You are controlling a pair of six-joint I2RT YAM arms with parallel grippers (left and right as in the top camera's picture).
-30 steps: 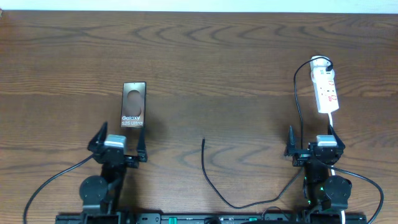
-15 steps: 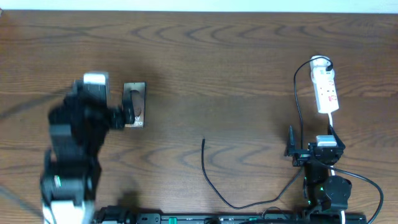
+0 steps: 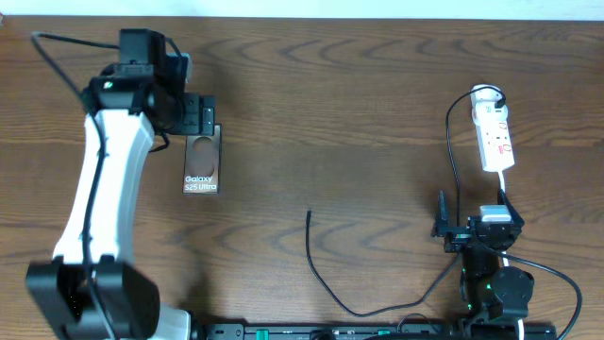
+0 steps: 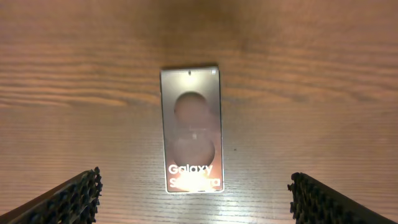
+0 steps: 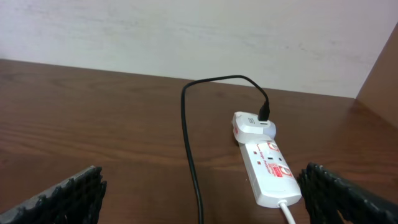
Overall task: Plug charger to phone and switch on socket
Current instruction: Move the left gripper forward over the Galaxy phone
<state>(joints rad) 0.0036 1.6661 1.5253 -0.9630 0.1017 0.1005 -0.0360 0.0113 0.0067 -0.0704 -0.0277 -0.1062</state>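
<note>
The phone (image 3: pixel 202 162) lies flat at the left of the table, bronze face up with its lettering at the near end; it also shows in the left wrist view (image 4: pixel 191 127). My left gripper (image 3: pixel 200 115) hovers over the phone's far end, open and empty (image 4: pixel 196 208). The charger cable (image 3: pixel 316 274) has its free connector tip (image 3: pixel 309 214) on the table at mid-front. It runs right and up to the white plug on the socket (image 3: pixel 494 134). In the right wrist view the socket (image 5: pixel 268 169) and cable (image 5: pixel 189 149) lie ahead. My right gripper (image 3: pixel 472 212) is open and empty (image 5: pixel 205 208).
The wooden table (image 3: pixel 359 104) reaches a pale wall at the back. The white power-strip cord (image 3: pixel 502 184) runs from the socket toward the right arm's base. A thick black robot cable (image 3: pixel 57 57) loops off the left arm.
My left arm has swung up from its rest at the front and reached out; its open gripper now hangs over the phone's far end. The right arm, phone and cable have not moved.
</note>
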